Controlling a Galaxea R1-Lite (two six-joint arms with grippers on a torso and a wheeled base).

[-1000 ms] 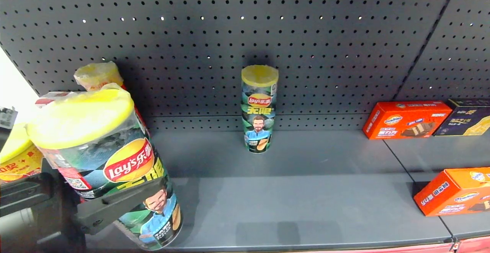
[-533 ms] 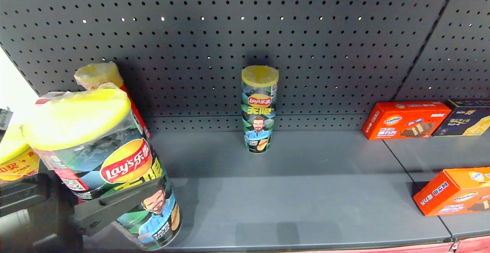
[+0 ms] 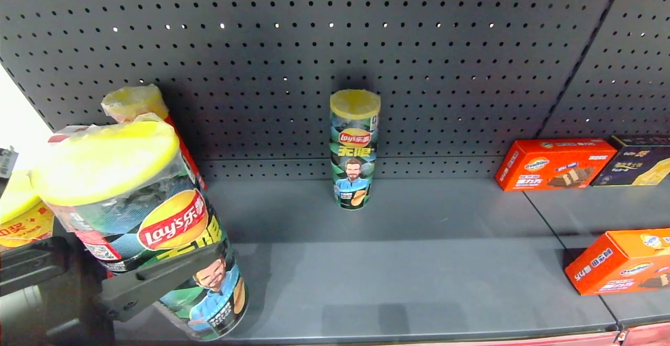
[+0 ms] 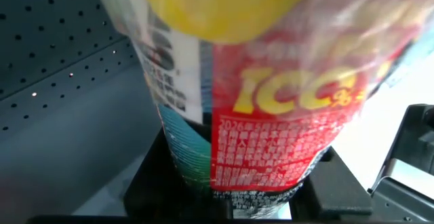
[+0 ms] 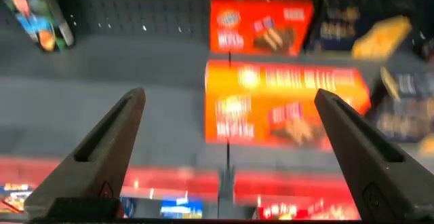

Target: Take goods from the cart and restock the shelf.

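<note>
My left gripper (image 3: 104, 278) is shut on a chip can (image 3: 152, 220) with a yellow lid, held tilted at the front left of the grey shelf (image 3: 419, 278). Whether its lower end touches the shelf board I cannot tell. In the left wrist view the same can (image 4: 251, 115) rises out of the left gripper (image 4: 230, 190). A matching can (image 3: 354, 149) stands upright at the back middle of the shelf. My right gripper (image 5: 230, 156) hangs open in front of the shelf's right part, facing an orange box (image 5: 285, 108), with nothing between its fingers.
Another yellow-lidded can (image 3: 135, 102) stands behind the held one, against the pegboard back wall (image 3: 335, 47). Orange boxes (image 3: 555, 163) (image 3: 620, 262) and a dark box (image 3: 641, 165) lie on the right. Bare shelf board lies between the middle can and the boxes.
The held can and my left gripper have hardly moved. Everything on the shelf has stayed where it was.
</note>
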